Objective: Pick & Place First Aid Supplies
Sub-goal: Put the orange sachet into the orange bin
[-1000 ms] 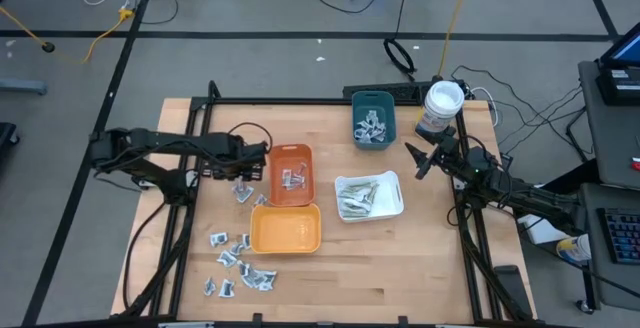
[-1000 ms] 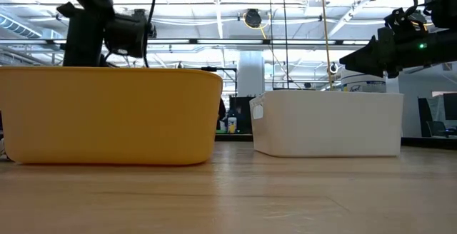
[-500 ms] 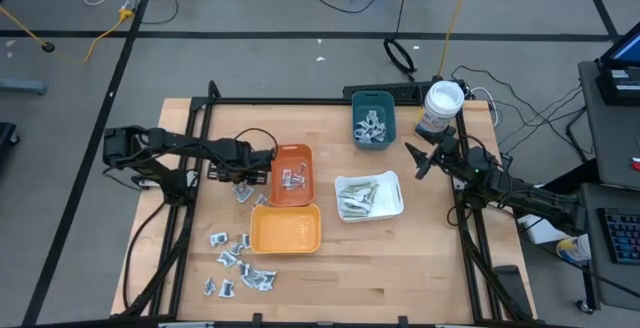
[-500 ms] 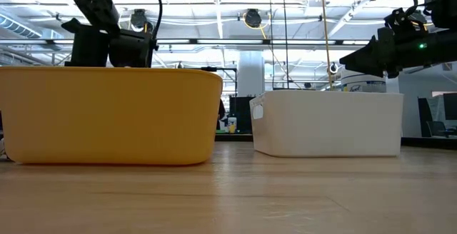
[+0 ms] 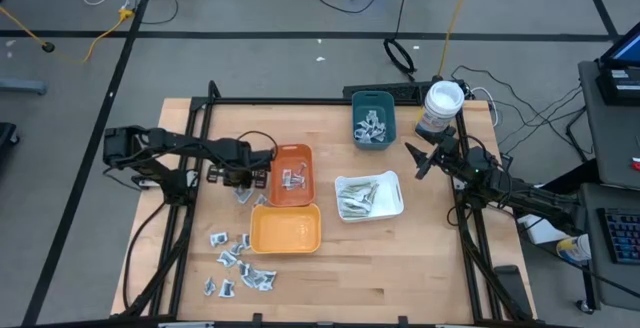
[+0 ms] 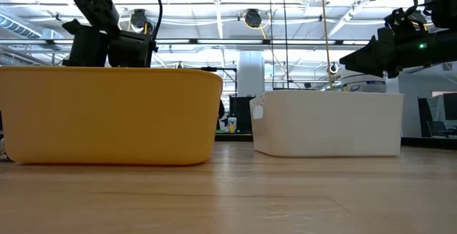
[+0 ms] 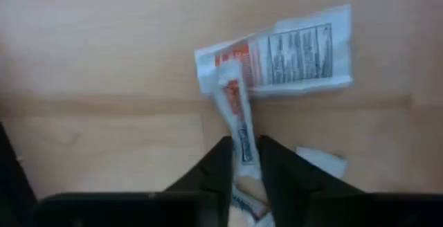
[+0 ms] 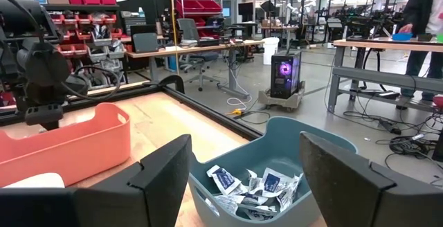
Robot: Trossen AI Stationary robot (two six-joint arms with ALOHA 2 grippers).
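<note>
The first aid supplies are small flat packets. Several lie loose on the wood near the front left (image 5: pixel 236 260), and more sit in the orange tray (image 5: pixel 292 150), the teal tray (image 5: pixel 372 98) and the white tray (image 5: pixel 398 196). My left gripper (image 5: pixel 244 180) points down just left of the orange tray, shut on a slim strip packet (image 7: pixel 234 106) whose far end overlaps a wider printed packet (image 7: pixel 297 50). In the low view the yellow tray hides its fingers. My right gripper (image 5: pixel 413 160) hangs open and level at the right, facing the teal tray (image 8: pixel 315 140). My left gripper (image 7: pixel 243 159) pinches the slim strip packet's near end (image 7: pixel 242 147) between its two fingers. They come from above and point down, one on each long edge. The strip lies flat, its far end on the wider packet; whether it is off the wood I cannot tell.
A yellow tray (image 5: pixel 285 230) stands in front of the orange one. A white tub with a blue label (image 5: pixel 440 106) stands at the far right corner, close to my right arm. A black frame rail runs around the table's edges. Bare wood lies at the front right.
My left gripper has gone down toward the packets beside the orange tray and a little toward that tray. The right arm has not moved.
</note>
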